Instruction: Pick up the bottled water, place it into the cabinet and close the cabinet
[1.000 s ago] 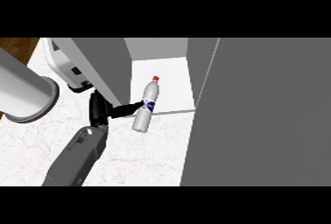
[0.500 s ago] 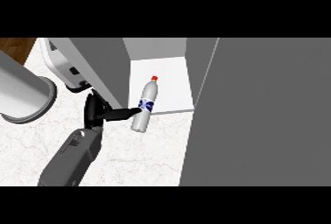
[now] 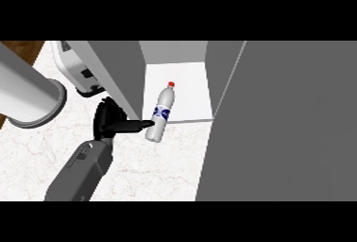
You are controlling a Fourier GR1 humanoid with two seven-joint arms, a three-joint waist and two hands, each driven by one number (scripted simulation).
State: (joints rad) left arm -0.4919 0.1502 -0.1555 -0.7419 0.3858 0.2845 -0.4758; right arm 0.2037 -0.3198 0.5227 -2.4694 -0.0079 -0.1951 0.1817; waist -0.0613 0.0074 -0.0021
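Observation:
The bottled water (image 3: 162, 115), clear with a red cap and a blue label, lies on its side at the front edge of the open cabinet's white shelf (image 3: 185, 80). Its base hangs just over the shelf's front lip. My left hand (image 3: 111, 121) is to the left of the bottle, outside the cabinet. It is open, and one straight finger (image 3: 141, 124) reaches across to touch the bottle's lower side. The forearm runs in from the lower left. A thick grey-white cylinder standing on the counter crosses the left edge.
The cabinet's grey left wall (image 3: 118, 71) stands between my hand and the shelf. The open grey cabinet door (image 3: 286, 123) fills the right side. A white appliance (image 3: 78, 71) sits behind the hand on the marble counter (image 3: 153, 170).
My left forearm and hand have stayed in about the same place. The bottle has stayed at the shelf's edge.

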